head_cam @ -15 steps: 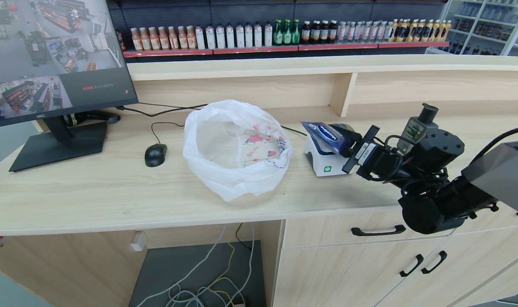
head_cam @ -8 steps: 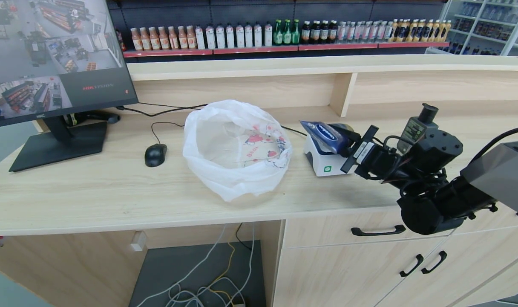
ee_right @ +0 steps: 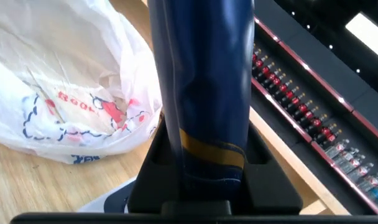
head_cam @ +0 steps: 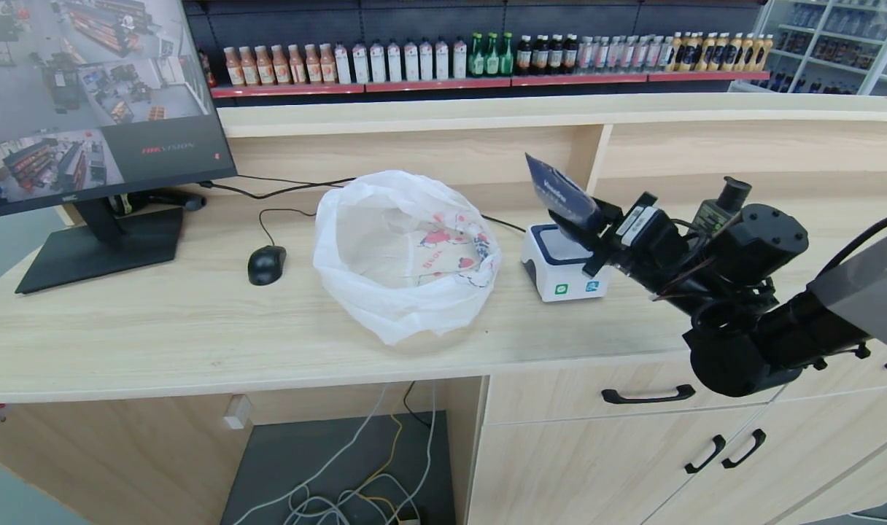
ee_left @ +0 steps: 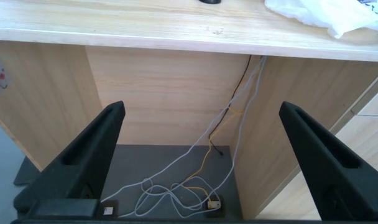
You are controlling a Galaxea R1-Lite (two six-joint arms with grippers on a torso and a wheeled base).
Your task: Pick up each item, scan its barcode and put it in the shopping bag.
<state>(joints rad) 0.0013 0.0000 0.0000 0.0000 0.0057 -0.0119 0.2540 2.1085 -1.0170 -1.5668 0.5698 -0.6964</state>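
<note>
Head view: my right gripper [head_cam: 588,222] is clenched on the lower end of a blue pouch [head_cam: 560,191], which tilts up above the white scanner [head_cam: 564,273] on the wooden counter [head_cam: 159,328]. The white shopping bag [head_cam: 403,251] sits open-mouthed just beside the scanner, toward my left.

Left wrist view: my left gripper [ee_left: 201,162] hangs with its fingers [ee_left: 83,158] released and spread wide, holding nothing, below the counter edge [ee_left: 114,25] and over loose cables on the floor. A corner of the shopping bag [ee_left: 332,12] peeks over the top.

Right wrist view: the blue pouch [ee_right: 204,81] stands pinched in my right gripper [ee_right: 204,165], with the shopping bag [ee_right: 71,93] crumpled beyond it.

I judge the step in hand to be lifting the pouch off the scanner and turning it, though I cannot tell whether the barcode was read. To do the later carry to the bag well, I should hold the pinch firm, swing the pouch toward my left until it hangs over the middle of the bag's mouth and not its rim, lower it a little, and only then let go. The thin plastic wall looks likely to fold if the pouch catches it.
</note>
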